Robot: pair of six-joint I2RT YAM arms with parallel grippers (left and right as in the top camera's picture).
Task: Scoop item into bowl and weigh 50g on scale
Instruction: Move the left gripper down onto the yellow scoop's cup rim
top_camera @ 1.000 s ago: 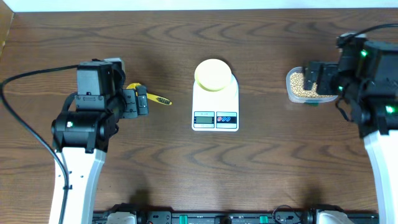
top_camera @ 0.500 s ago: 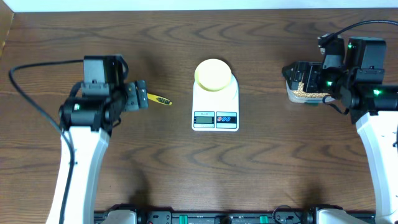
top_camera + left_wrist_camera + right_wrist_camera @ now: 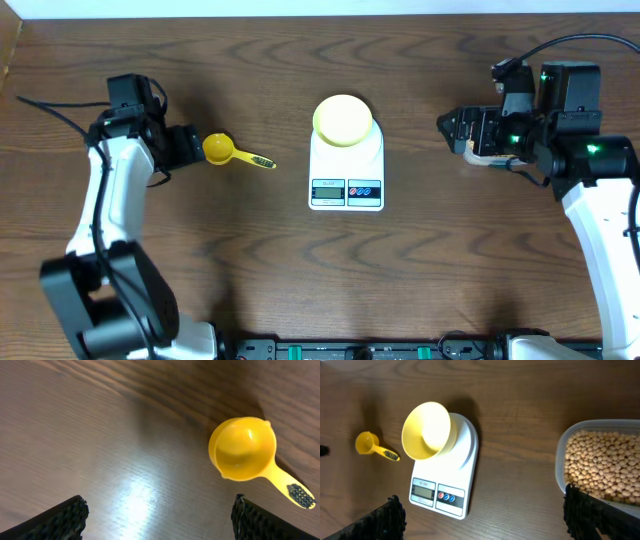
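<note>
stock of the task: bowl, pale yellow, stands on the rear of the scale. it looks empty in the right wrist view, and the display is too small to read. beans all lie in the clear tub to the right of the scale, with none seen spilled. scoop, yellow and empty, lies flat on the wood left of the scale, handle pointing toward it.

left gripper: fingers spread wide, holding nothing, just beside the scoop's cup. right gripper: fingers spread wide, holding nothing, above the tub, which it mostly hides from overhead.

progress, judged: nothing scooped or weighed yet. taking up the scoop, filling it, tipping into the bowl and trimming to the target all remain.

room: bare wood between scoop and scale and between scale and tub, plus a broad open strip in front of the scale. table far edge lies well behind the bowl.
</note>
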